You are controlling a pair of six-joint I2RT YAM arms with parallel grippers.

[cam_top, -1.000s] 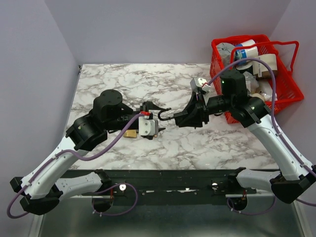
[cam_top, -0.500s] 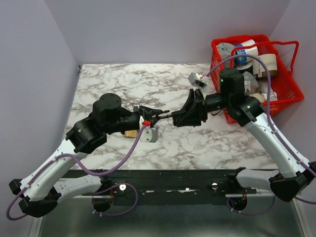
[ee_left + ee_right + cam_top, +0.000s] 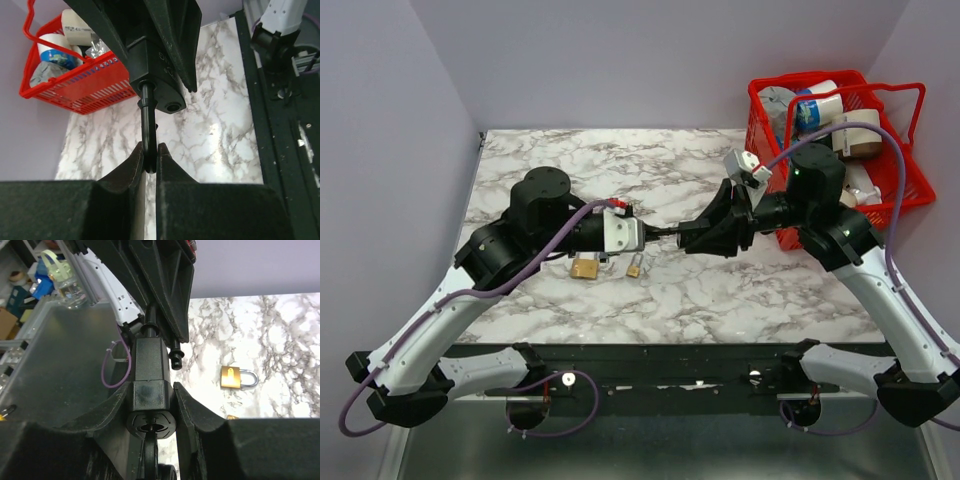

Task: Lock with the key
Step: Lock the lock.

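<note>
My right gripper (image 3: 150, 390) is shut on the body of the black padlock (image 3: 149, 365), held level above the table. A black key head (image 3: 152, 452) sticks out of the keyhole at the end facing the right wrist camera. The lock's black shackle (image 3: 146, 120) stands open, with one leg in the body (image 3: 155, 75) and the other hole empty. My left gripper (image 3: 148, 156) is shut on the bend of that shackle. From above, the padlock (image 3: 667, 232) bridges the left gripper (image 3: 645, 232) and the right gripper (image 3: 695, 236).
A brass padlock (image 3: 584, 268) and a smaller brass one (image 3: 634, 267) lie on the marble table (image 3: 620, 160) below the left gripper. A red basket (image 3: 905, 185) of tape rolls and jars stands at the back right.
The left jaws have shut on the shackle. Both grippers and the padlock have risen a little, which uncovers the small brass padlock.
</note>
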